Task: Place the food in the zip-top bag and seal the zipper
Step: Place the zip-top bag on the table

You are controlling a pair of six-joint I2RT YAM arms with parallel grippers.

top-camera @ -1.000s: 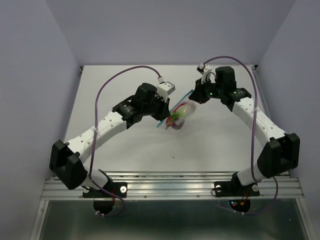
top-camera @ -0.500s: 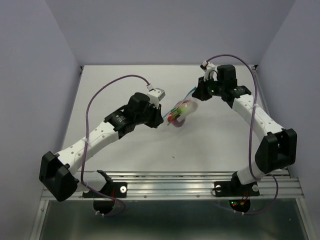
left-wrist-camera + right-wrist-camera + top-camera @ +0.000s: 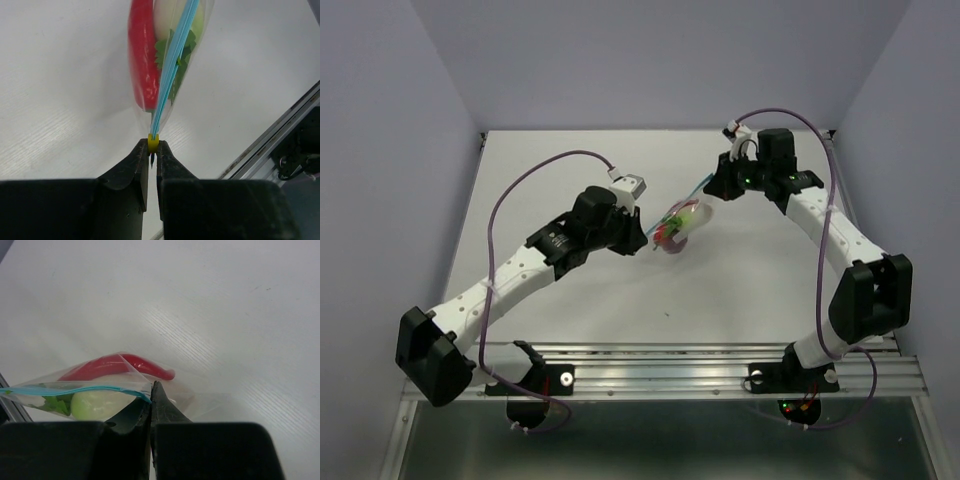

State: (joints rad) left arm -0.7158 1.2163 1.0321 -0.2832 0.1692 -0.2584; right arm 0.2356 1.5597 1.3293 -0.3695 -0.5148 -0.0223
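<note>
The clear zip-top bag [image 3: 682, 222] hangs above the table, stretched between both grippers. Inside it lie the food pieces: a red chili [image 3: 141, 55] and a white egg-shaped vegetable [image 3: 100, 404] with a green stem [image 3: 176, 75]. The light-blue zipper [image 3: 172, 60] runs along the bag's edge and ends in a small yellow slider [image 3: 153, 143]. My left gripper [image 3: 153, 146] is shut on that slider at the bag's near-left end [image 3: 644, 240]. My right gripper [image 3: 151, 388] is shut on the bag's far corner, right at the end of the blue strip [image 3: 75, 389].
The white table [image 3: 570, 160] lies under the bag, walled at the back and both sides. An aluminium rail [image 3: 660, 365] carrying the arm bases runs along the near edge. Purple cables [image 3: 535, 175] loop above both arms.
My left gripper has drawn back to the left, still on the zipper's slider. The bag has shifted slightly toward the back and to the right with the right gripper and now hangs tauter.
</note>
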